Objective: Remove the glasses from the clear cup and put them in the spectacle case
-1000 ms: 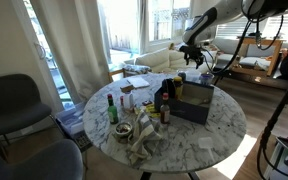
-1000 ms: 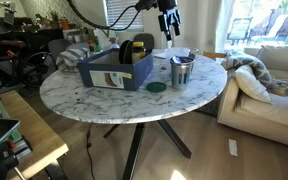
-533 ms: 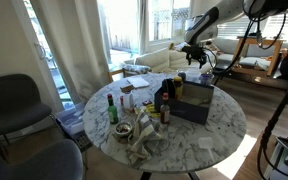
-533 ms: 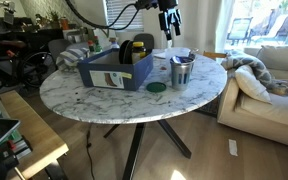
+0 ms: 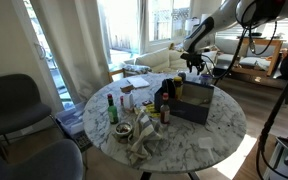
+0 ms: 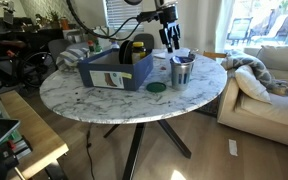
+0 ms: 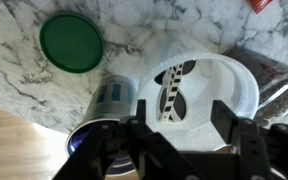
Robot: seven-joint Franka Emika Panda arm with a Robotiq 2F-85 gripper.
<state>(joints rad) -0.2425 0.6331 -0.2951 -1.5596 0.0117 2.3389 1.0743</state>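
In the wrist view the clear cup (image 7: 234, 85) stands on the marble table (image 7: 24, 85), seen from above. The glasses (image 7: 174, 88), with black-and-white striped arms, stand inside it. My gripper (image 7: 181, 112) is open and empty, directly above the cup, one finger on each side of it. A dark object (image 7: 280, 72) at the right edge is a clear plastic bag of dark bits; only part shows. In an exterior view my gripper (image 6: 169, 40) hangs just above the cup (image 6: 184, 58) near the table's far edge. It also shows in an exterior view (image 5: 193, 64).
A metal can (image 7: 106, 105) stands right beside the cup, also seen as (image 6: 180, 72). A green lid (image 7: 72, 42) lies on the table. A blue bin (image 6: 114, 68) holds a tape roll. Bottles (image 5: 111, 108) and clutter fill the other side. A sofa (image 6: 269, 75) is nearby.
My gripper has come down from high above the table to just over the clear cup. The jaws stay open. Nothing on the table has moved.
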